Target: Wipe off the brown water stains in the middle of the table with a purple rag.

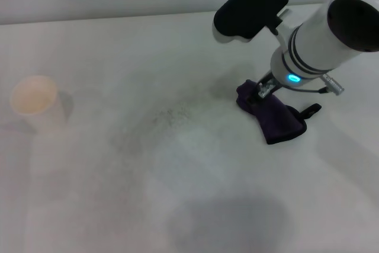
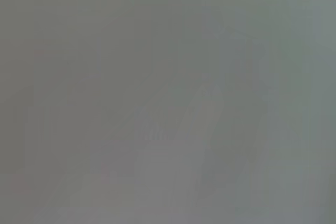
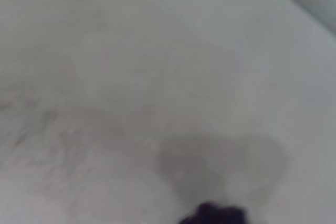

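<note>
The purple rag [image 1: 277,120] lies on the white table [image 1: 195,39] at the right, its black loop tab [image 1: 310,111] pointing right. My right gripper [image 1: 264,90] comes down onto the rag's bunched left end and is opening to let go of it. A bit of the rag shows in the right wrist view [image 3: 212,215]. No tan-brown blotch shows. Only faint dark specks and a grey smear [image 1: 169,115] mark the middle of the table, left of the rag. The smear also shows in the right wrist view [image 3: 37,129]. My left gripper is out of view, and its wrist view shows nothing distinct.
A white paper cup [image 1: 34,100] stands at the far left of the table. A large grey shadow patch [image 1: 228,223] lies near the front edge. The table's back edge [image 1: 118,16] runs across the top.
</note>
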